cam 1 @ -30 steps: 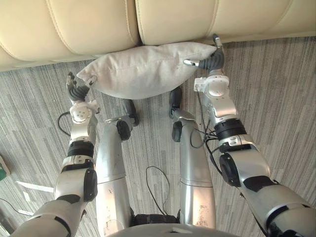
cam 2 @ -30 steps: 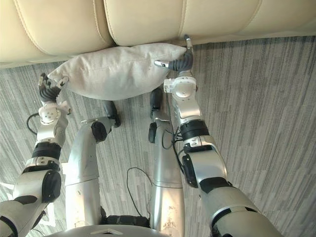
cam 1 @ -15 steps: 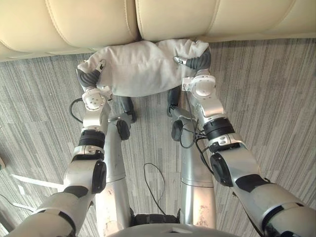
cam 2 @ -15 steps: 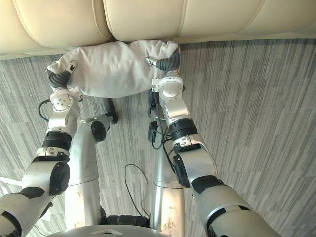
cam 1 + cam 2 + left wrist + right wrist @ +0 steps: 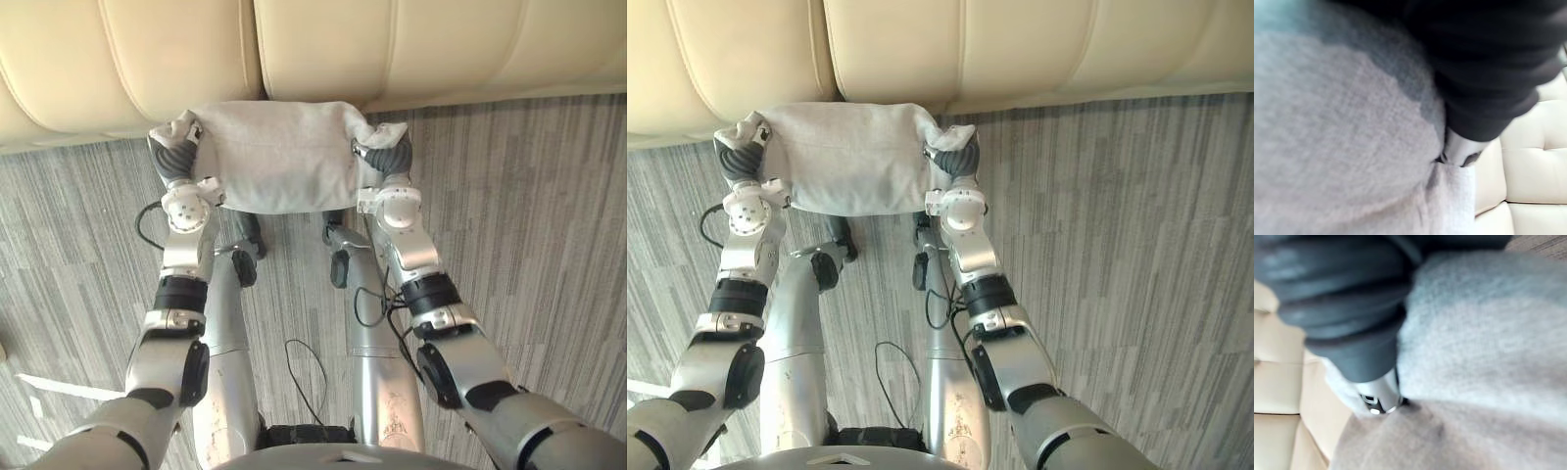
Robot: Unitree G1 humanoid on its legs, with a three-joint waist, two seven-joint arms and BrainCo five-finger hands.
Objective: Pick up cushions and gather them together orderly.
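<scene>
Cushion (image 5: 279, 157) is soft and grey, and in the left eye view it sits up off the floor between the two hands. It lies flat and wide, right in front of the cream sofa (image 5: 392, 39), and its far edge touches the sofa's front. The left hand (image 5: 176, 159) is at the cushion's left end. The right hand (image 5: 389, 157) is at its right end. At each end the cloth is bunched up over the dark hand cover. Under it all is a grey striped carpet (image 5: 529, 215).

The right eye view tells the same story. The cushion hangs level, with one hand at each end, just below the gap between two sofa seats.

In the left wrist view the left hand's dark cover (image 5: 1488, 63) is very close. A silver finger (image 5: 1457, 149) pokes out from under it and digs into the grey cloth. The cloth puckers around the finger, so this hand is closed tight on the cushion's end. The cream sofa shows just past it.

In the right wrist view the right hand's dark cover (image 5: 1337, 298) sits against the fuzzy grey cloth. A silver finger (image 5: 1378, 394) presses into a fold, and the cloth bunches round it. This hand is gripping the cushion too. The sofa shows beside it here as well.
</scene>
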